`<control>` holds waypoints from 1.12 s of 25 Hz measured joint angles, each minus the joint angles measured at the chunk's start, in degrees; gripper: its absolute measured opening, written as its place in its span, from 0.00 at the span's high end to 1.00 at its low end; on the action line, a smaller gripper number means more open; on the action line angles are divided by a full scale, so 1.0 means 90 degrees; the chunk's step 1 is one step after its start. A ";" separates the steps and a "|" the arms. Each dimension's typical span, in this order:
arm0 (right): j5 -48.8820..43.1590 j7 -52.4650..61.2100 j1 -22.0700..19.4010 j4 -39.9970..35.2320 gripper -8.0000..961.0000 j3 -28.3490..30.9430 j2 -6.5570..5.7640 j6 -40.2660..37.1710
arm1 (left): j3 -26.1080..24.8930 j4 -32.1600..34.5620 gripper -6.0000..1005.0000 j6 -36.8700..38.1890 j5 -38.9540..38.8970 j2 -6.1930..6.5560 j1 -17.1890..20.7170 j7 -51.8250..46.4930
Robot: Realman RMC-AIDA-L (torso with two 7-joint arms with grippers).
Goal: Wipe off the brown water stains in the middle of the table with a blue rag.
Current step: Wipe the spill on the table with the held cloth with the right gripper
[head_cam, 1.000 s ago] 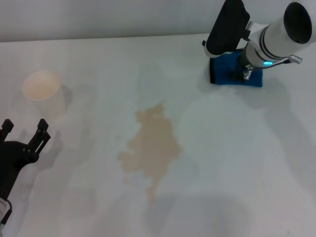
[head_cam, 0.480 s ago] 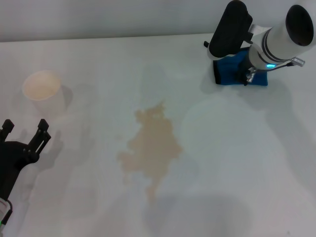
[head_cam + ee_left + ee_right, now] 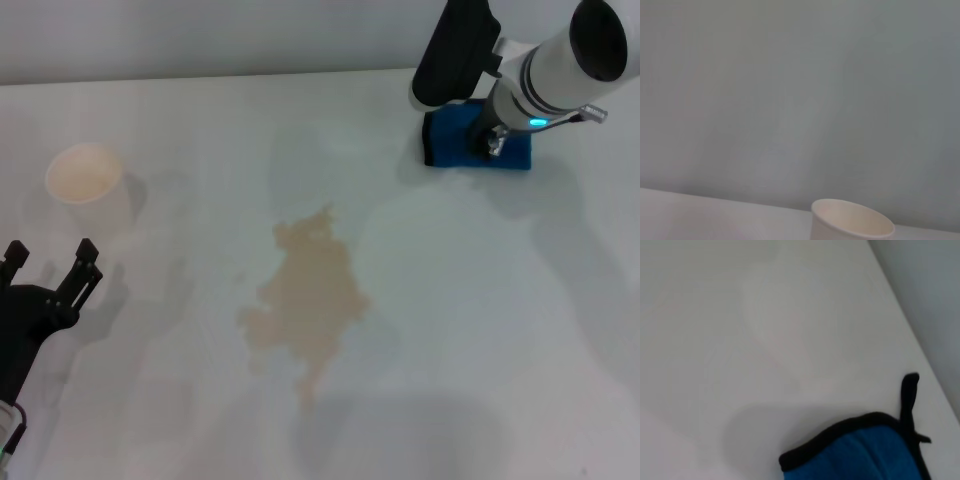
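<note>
**Right arm and rag shift slightly along the far edge**

Since half a second ago the right gripper [image 3: 470,100] and the blue rag [image 3: 462,140] beneath it have slid a little toward the table's left side. The rag lies flat near the far right corner of the table [image 3: 480,330]; whether the right gripper's fingers are spread or closed on it cannot be told. The brown water stain sits mid-table. The left gripper [image 3: 48,275] hovers at the near left edge, fingers spread, near a paper cup [image 3: 85,180].
</note>
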 joint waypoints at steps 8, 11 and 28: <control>0.0061 -0.0161 0.0022 -0.0200 0.98 0.0033 0.0013 0.0419 | 0.0000 -0.0011 0.11 0.0012 -0.0060 0.0006 0.0000 -0.0061; 0.0258 -0.0324 -0.0024 -0.0462 0.98 0.0046 0.0027 0.0847 | 0.0000 -0.0016 0.11 0.0019 -0.0072 0.0007 0.0000 -0.0063; 0.2412 -0.1404 -0.0069 -0.1022 0.98 0.0049 0.0020 0.2264 | 0.0000 -0.0147 0.11 0.0223 -0.0079 0.0026 0.0000 -0.0065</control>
